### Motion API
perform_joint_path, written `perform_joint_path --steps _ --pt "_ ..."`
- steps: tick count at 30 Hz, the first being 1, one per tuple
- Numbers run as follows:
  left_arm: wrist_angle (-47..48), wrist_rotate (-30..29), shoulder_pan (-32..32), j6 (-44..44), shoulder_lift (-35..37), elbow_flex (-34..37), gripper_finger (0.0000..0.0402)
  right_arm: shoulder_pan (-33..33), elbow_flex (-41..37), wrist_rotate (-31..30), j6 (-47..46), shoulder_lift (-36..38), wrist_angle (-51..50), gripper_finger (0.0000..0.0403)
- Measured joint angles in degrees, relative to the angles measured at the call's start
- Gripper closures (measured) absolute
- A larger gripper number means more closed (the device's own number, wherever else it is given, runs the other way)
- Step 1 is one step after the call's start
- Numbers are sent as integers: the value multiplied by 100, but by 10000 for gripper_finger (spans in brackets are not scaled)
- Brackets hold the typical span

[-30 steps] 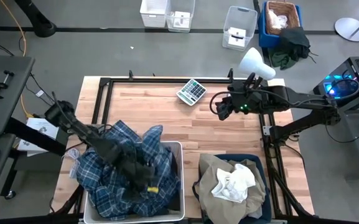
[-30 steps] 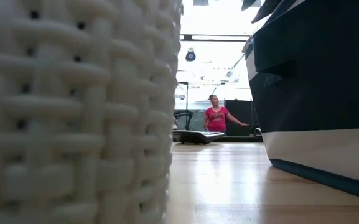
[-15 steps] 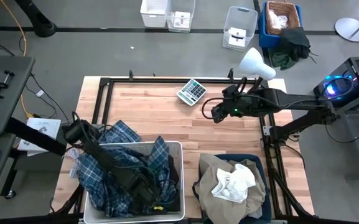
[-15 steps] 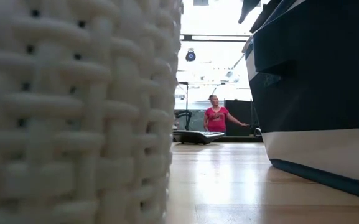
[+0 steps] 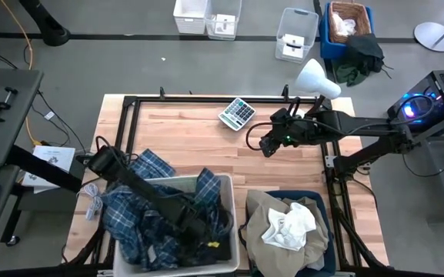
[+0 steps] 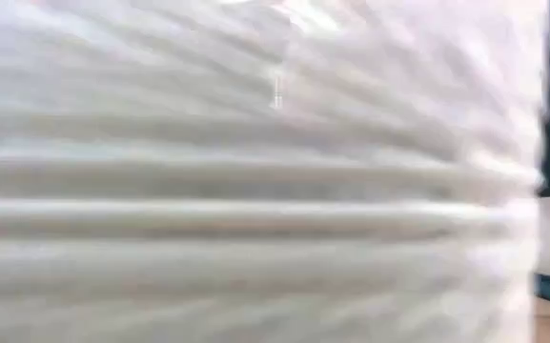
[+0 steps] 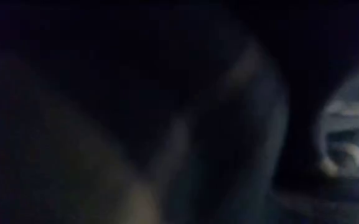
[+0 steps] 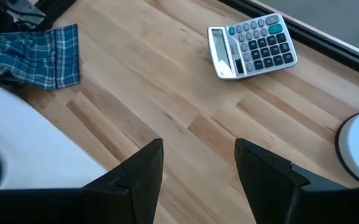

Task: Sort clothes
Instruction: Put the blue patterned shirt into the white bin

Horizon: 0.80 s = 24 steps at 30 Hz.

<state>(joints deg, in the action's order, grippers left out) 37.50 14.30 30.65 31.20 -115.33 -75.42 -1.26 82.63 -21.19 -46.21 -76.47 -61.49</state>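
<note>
The blue-and-white plaid shirt (image 5: pixel 129 215) lies bunched in the white woven basket (image 5: pixel 235 223) at the near left, with parts hanging over its left and far rims. It also shows in the right wrist view (image 8: pixel 36 56). My left gripper (image 5: pixel 208 233) is deep in the basket's right part among dark cloth, and its wrist view is dark. The beige khaki garment (image 5: pixel 264 211) and the white garment (image 5: pixel 287 227) lie in the blue bin (image 5: pixel 326 231) at the near right. My right gripper (image 5: pixel 266 144) hangs open and empty above the table's far right.
A calculator (image 5: pixel 237 113) lies near the far edge and also shows in the right wrist view (image 8: pixel 252 43). A white lamp (image 5: pixel 318 78) stands at the far right corner. Bare wood lies between the calculator and the two containers. The basket (image 6: pixel 255 191) fills the low view.
My left gripper has gone down into the basket and toward the table's right edge. The plaid shirt, first heaped above the rim, has sunk lower into the basket. The basket has slid toward the right. My right gripper has drifted a little toward the table's left.
</note>
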Motion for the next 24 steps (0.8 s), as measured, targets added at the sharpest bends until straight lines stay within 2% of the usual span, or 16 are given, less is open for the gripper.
perform_joint_path --steps 4,12,15,19,24 --pt "177 -61 -267 46 -20 -277 361 -2 0 0 52 0 0 208" --pt "1360 -45 -756 -196 -1 -1341 261 -2 0 0 174 0 0 208" --pt "2067 97 -857 -425 55 -1792 234 -2 0 0 279 0 0 208" --pt "3033 127 -872 -645 277 -2199 214 -2 0 0 321 0 0 208" --pt "3516 10 -864 -517 772 -2243 210 -2 0 0 321 0 4 208"
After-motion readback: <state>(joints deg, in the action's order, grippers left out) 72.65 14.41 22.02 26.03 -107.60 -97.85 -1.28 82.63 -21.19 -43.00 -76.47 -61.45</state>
